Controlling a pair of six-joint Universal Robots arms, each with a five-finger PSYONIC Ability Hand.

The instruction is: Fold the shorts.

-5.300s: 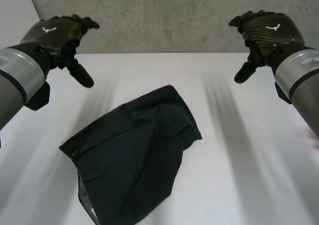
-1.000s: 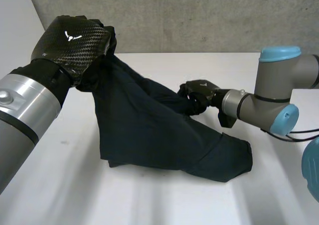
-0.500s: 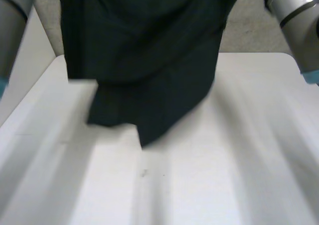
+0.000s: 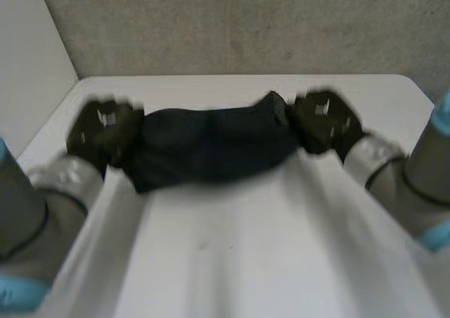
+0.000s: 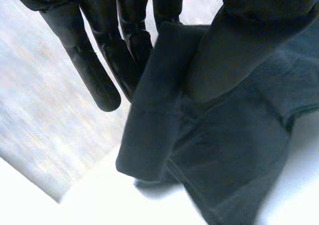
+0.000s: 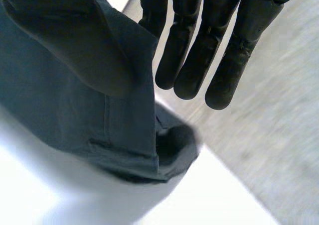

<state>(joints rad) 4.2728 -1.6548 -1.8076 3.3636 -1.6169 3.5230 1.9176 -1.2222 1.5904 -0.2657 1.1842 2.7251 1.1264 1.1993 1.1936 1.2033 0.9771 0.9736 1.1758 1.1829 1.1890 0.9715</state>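
Grey concrete wall [image 4: 232, 22] behind, white bench [image 4: 232, 262] in front. Left hand [image 4: 105, 124] has its fingers [image 5: 97, 75] straight and its thumb pressed onto the cloth, so one end of the shorts [image 4: 211, 145] is pinched between thumb and fingers. Right hand [image 4: 323, 121] grips the other end the same way: fingers [image 6: 234, 51] straight and slightly spread, thumb down on a seamed edge, cloth caught between. Neither hand is wide open, and both are closed on fabric.

The dark shorts run as a band between the two hands, low over the far half of the bench, with the top edge fairly taut and the lower part sagging. Can't tell if the lower edge touches the bench.

Likely reason for the two-ended hold: it pulls the garment out to full width so it can be laid flat and square before a fold. No fold looks made yet, so the task is probably early. Risk is the thin pinch slipping.
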